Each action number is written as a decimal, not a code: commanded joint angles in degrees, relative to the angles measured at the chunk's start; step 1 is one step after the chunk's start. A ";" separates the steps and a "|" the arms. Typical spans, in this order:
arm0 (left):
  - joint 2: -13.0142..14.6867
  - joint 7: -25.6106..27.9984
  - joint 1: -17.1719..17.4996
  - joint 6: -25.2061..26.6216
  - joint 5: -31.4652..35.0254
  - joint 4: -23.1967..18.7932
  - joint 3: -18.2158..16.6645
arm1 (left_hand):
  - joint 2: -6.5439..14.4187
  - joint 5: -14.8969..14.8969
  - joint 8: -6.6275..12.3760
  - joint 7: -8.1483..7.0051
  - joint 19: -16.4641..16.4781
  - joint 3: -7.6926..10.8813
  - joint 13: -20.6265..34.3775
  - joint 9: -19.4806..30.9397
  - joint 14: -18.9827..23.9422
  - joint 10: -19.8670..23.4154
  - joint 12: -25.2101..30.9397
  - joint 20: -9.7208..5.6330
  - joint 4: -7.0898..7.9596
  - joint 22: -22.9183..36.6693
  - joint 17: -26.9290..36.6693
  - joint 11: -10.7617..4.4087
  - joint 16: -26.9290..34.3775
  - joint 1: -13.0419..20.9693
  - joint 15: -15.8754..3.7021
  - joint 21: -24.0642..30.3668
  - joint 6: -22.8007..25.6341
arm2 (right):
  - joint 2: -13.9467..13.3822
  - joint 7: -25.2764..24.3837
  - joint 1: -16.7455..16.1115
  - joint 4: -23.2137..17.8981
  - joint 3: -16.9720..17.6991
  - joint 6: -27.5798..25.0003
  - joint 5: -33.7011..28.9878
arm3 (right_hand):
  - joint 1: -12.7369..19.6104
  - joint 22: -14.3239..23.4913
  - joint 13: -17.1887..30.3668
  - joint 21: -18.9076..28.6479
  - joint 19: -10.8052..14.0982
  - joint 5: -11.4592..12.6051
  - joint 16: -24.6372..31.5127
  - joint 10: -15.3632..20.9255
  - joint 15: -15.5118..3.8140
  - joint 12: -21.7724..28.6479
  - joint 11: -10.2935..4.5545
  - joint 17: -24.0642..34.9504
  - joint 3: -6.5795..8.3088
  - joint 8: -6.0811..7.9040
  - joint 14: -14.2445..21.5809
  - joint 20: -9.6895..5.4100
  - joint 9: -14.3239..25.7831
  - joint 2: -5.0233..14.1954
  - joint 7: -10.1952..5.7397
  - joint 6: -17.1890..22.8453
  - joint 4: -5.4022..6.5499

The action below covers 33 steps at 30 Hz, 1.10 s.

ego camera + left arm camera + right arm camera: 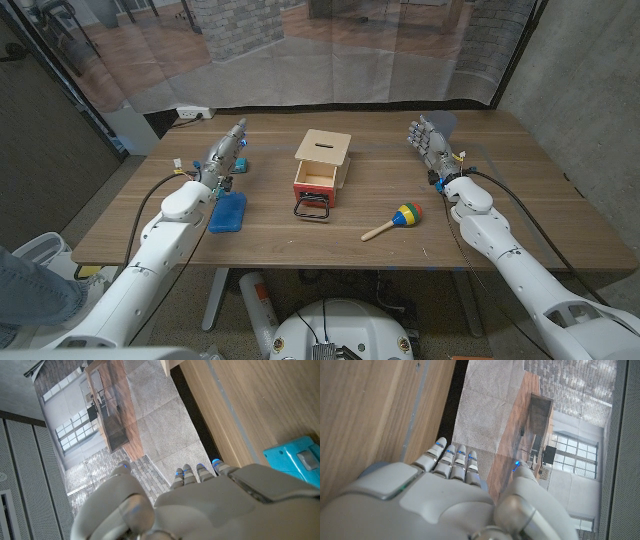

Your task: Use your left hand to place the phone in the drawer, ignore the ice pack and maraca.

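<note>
A wooden table (300,235) with a plain plank top carries everything here. Near its middle stands a small wooden drawer box (322,165) with a slot in its pale lid, its red-fronted drawer pulled open toward the robot (a black wire handle rests on the tabletop just in front). To the robot's left lies a blue ice pack (228,212), and farther back on that side a teal phone (294,459) lies about midway back on the table. To the right of the box, well apart from it, a multicoloured maraca (393,222) lies on its side, stick pointing toward the robot.
</note>
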 commanded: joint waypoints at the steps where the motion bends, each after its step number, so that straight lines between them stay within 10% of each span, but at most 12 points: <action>1: 1.19 0.24 1.42 1.16 0.71 -1.46 -1.42 | -0.07 -0.10 0.13 -0.02 -0.53 0.15 0.12 0.13 0.23 0.18 0.04 -1.94 -0.40 0.30 0.20 0.01 0.12 0.97 -0.19 -0.03 0.04 | 1.10 0.63 0.87 1.73 0.13 0.16 -0.15 | 0.64 0.12 0.26 -0.24 -0.15 -0.06 -0.39 -0.02 0.62 -0.03 -0.94 0.21 0.05 0.15 -0.28 0.73 0.07 0.06 -0.74 -0.03 -0.39; 33: 4.16 4.87 3.48 1.74 7.00 -4.27 -4.29 | -0.07 -0.39 0.23 -0.32 -0.66 0.25 0.13 0.16 0.54 0.25 -0.11 -1.76 -1.33 0.29 0.17 0.33 0.03 2.45 0.51 -0.09 0.95 | 1.69 0.22 1.41 1.75 -0.30 -0.18 -1.35 | 0.41 0.16 0.27 -0.78 -1.13 -0.21 -0.43 -0.10 0.31 -0.22 -0.54 0.30 -0.13 0.10 -0.50 0.31 0.10 0.31 -0.59 0.08 -0.43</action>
